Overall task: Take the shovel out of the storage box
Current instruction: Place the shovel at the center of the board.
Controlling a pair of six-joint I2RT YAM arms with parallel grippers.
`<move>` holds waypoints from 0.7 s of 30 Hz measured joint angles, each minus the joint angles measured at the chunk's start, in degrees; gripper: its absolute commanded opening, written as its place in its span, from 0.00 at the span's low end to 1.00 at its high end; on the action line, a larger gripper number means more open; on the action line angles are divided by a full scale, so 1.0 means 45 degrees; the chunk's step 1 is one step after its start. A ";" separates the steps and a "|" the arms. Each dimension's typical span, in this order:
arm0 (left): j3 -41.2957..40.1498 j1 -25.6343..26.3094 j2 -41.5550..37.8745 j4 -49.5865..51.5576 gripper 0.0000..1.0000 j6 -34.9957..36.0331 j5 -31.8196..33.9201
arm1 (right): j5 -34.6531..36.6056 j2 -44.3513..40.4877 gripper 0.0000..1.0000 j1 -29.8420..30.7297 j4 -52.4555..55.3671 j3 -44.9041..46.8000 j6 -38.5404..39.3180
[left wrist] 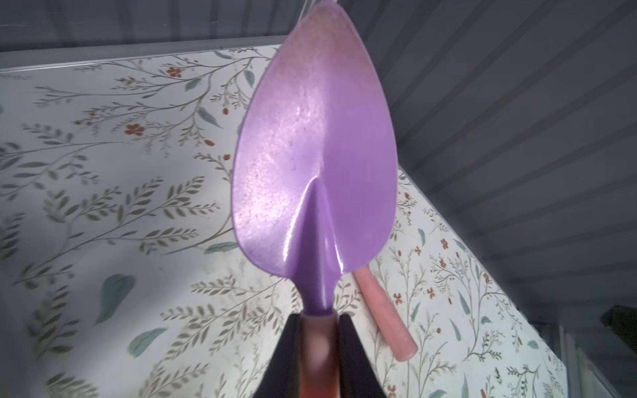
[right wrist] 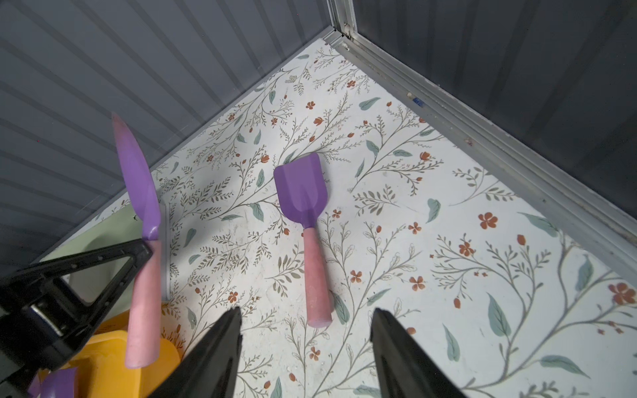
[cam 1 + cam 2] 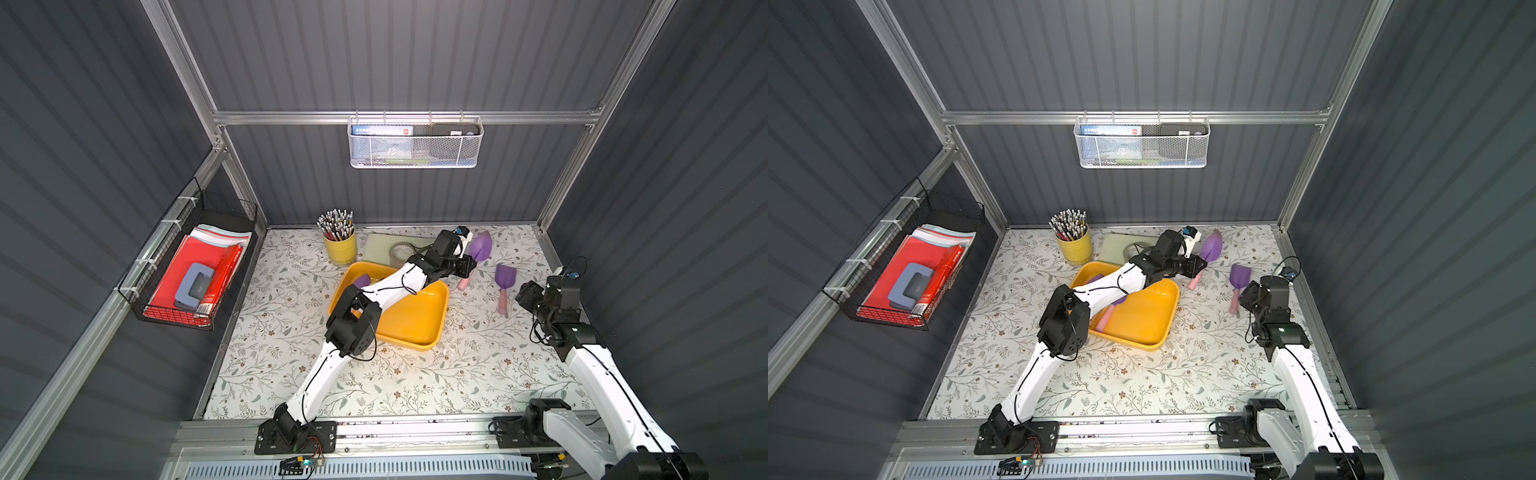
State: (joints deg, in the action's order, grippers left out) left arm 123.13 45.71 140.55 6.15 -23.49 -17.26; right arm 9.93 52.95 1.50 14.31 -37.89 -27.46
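- The left gripper (image 1: 319,327) is clamped narrowly on the pink handle of a purple plastic shovel with a pointed, leaf-shaped blade (image 1: 313,155). Its black fingers (image 1: 293,344) press both sides of the handle just below the blade's neck.
- In both top views this pointed shovel (image 3: 481,246) (image 3: 1210,248) is outside the shallow yellow plastic storage box (image 3: 411,318) (image 3: 1142,320), just past its far right corner. The blade points toward the back wall.
- In the right wrist view the held shovel (image 2: 138,179) is tilted, with the end of its handle showing just over the yellow corner.
- The right gripper (image 2: 306,312) holds nothing and its jaws stand wide apart. It hovers near the handle end of a second purple shovel with a square blade and pink handle (image 2: 303,193).
- That square shovel (image 3: 505,282) lies flat on the floral table cover (image 3: 415,382), to the right of the box and apart from it.
- A third purple-and-pink piece (image 3: 1105,318) lies inside the box, mostly hidden under the left arm.
- Behind the box stand a yellow tin of pencils (image 3: 340,247) and a roll of tape (image 3: 401,251) on a pale green board (image 3: 380,241).
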 measured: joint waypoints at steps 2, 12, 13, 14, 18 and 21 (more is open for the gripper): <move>0.0199 0.0102 0.0393 -0.0277 0.00 -0.0248 -0.0321 | 0.0000 0.0024 0.64 0.0000 0.0068 0.0000 0.0000; 0.0520 0.0243 0.2278 -0.0685 0.00 -0.1103 -0.0792 | -0.0185 0.0170 0.64 0.0000 0.0034 0.0024 0.0005; 0.0520 0.0243 0.2375 -0.0685 0.03 -0.1195 -0.0797 | -0.0194 0.0170 0.64 0.0000 0.0005 0.0058 0.0005; 0.0520 0.0243 0.2443 -0.0733 0.07 -0.1263 -0.0806 | -0.0204 0.0170 0.64 0.0000 -0.0010 0.0097 0.0005; 0.0578 0.0243 0.2477 -0.0952 0.35 -0.1384 -0.0845 | -0.0253 0.0243 0.64 0.0000 -0.0024 0.0272 0.0000; 0.0578 0.0243 0.2477 -0.1341 0.58 -0.1438 -0.0967 | -0.0301 0.0330 0.65 0.0000 -0.0044 0.0287 0.0000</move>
State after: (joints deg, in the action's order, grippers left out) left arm 125.73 46.81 151.70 0.12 -29.95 -21.61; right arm 8.58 54.43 1.50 14.11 -36.60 -27.46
